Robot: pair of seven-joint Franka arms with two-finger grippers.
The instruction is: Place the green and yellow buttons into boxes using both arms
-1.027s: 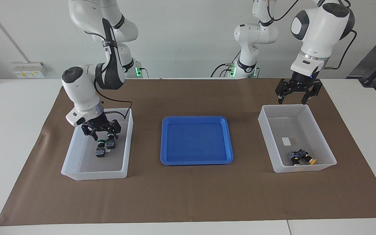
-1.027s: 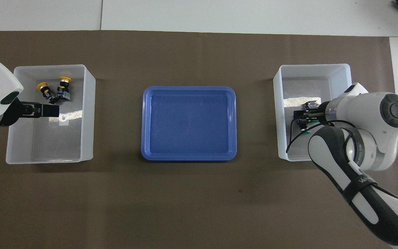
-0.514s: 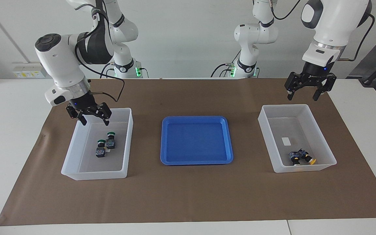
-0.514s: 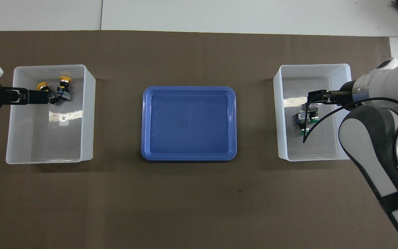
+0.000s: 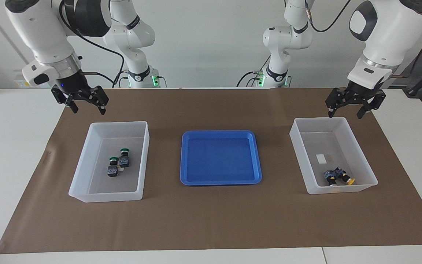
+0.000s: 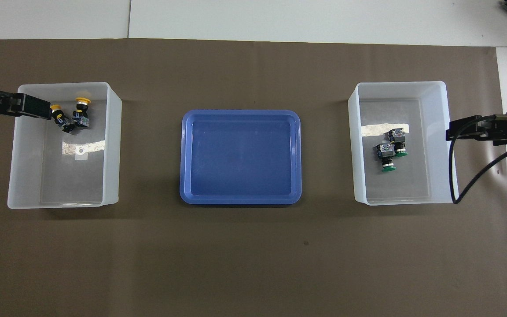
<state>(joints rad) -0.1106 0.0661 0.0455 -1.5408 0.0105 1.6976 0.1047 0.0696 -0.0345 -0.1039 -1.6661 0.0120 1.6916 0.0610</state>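
Two green buttons (image 5: 118, 164) (image 6: 390, 149) lie side by side in the box (image 5: 104, 198) (image 6: 405, 189) at the right arm's end of the table. Two yellow buttons (image 5: 338, 176) (image 6: 71, 115) lie together in the other box (image 5: 343, 190) (image 6: 55, 189) at the left arm's end. My right gripper (image 5: 89, 110) (image 6: 456, 132) hangs open and empty in the air by the outer rim of the green buttons' box. High over the rim of the yellow buttons' box, my left gripper (image 5: 344, 115) (image 6: 44, 112) is open and empty too.
A shallow blue tray (image 5: 218, 132) (image 6: 240, 154) with nothing in it sits between the two boxes on the brown mat (image 5: 211, 220). White tabletop borders the mat on all sides but the robots'.
My right gripper has risen out of the green buttons' box and moved outward. The left gripper has lifted slightly and shifted outward. Both stayed open; the buttons have not moved.
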